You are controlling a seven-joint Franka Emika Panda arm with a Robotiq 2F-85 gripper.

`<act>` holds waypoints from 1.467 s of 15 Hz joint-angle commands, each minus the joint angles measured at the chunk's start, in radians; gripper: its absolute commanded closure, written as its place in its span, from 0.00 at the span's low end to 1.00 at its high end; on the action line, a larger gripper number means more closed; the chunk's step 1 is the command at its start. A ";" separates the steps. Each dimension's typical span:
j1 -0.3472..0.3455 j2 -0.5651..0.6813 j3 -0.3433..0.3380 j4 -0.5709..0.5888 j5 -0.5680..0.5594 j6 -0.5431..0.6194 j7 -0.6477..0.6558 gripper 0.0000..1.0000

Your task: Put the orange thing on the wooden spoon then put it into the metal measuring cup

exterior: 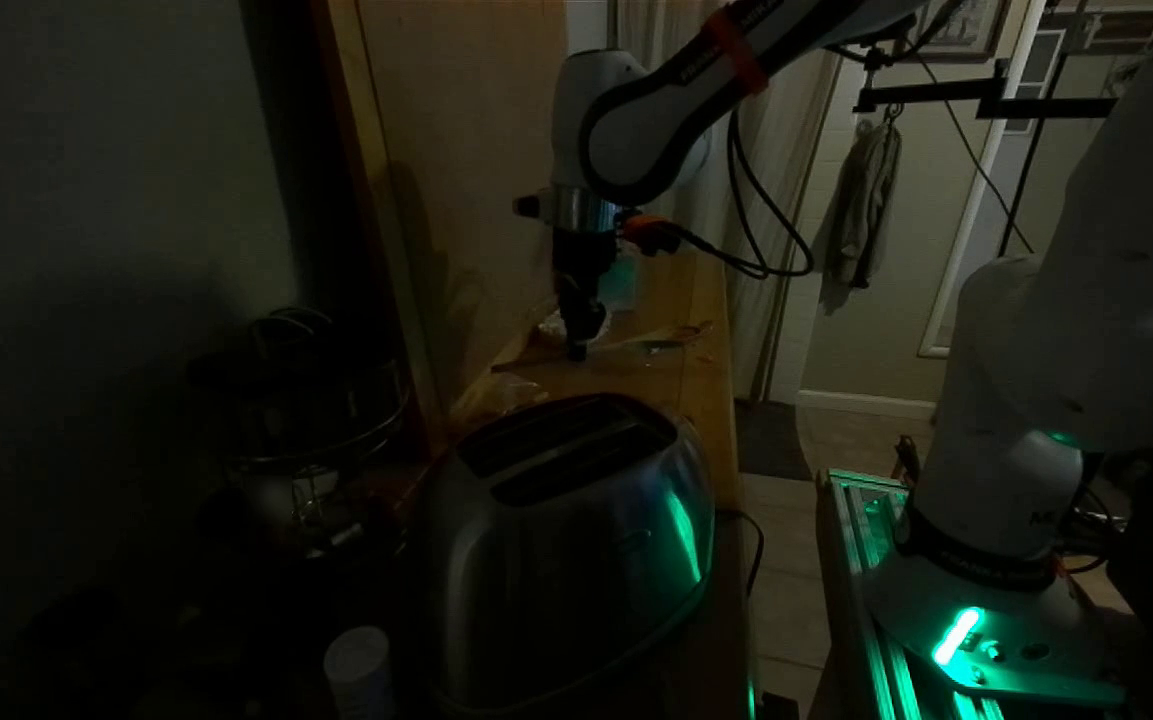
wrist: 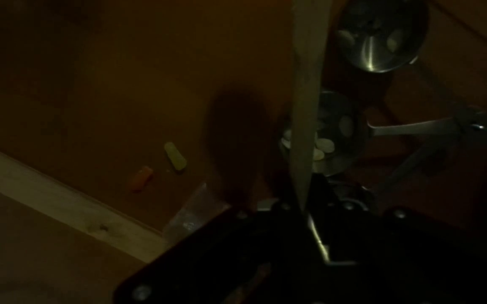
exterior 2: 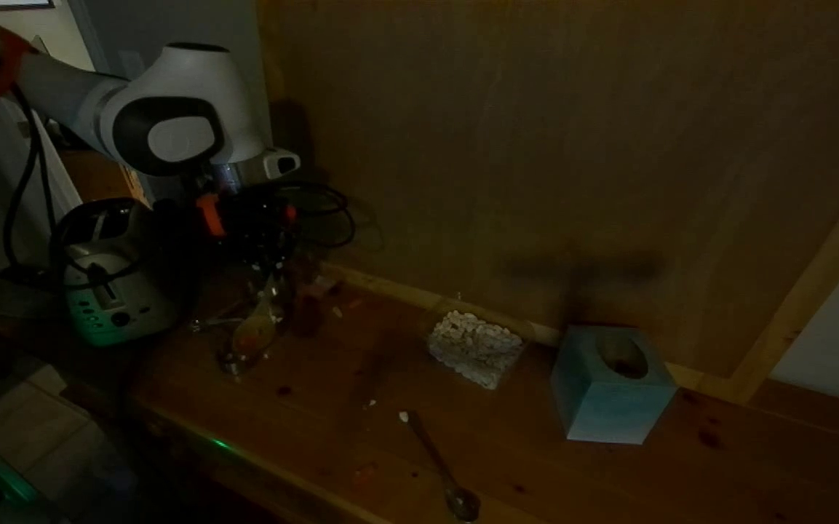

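At far left in an exterior view, a toaster (exterior 2: 128, 300); next the arm (exterior 2: 183, 138) reaches across, wrist pointing down; then a metal measuring cup (exterior 2: 232, 364), near it the orange thing (exterior 2: 249, 340) in the wooden spoon (exterior 2: 263, 322), handle pinched by the tool (wrist: 300, 199).

The wooden spoon (wrist: 311, 84) is pale, its handle pinched between the black fingers (wrist: 322, 192); in an exterior view it slants down to its bowl, where a blurred orange thing (exterior 2: 249, 340) shows. In the wrist view two round, shiny metal measuring cups (wrist: 380, 55) lie close together with pale pieces (wrist: 325, 145) inside, the spoon's handle crossing in front of one; which is the task's, I cannot tell.
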 commanded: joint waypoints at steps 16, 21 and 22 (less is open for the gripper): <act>0.139 -0.050 -0.007 -0.039 0.373 0.133 -0.330 0.93; 0.175 -0.043 -0.010 -0.040 0.490 0.186 -0.398 0.93; 0.181 -0.040 -0.012 -0.039 0.513 0.202 -0.410 0.93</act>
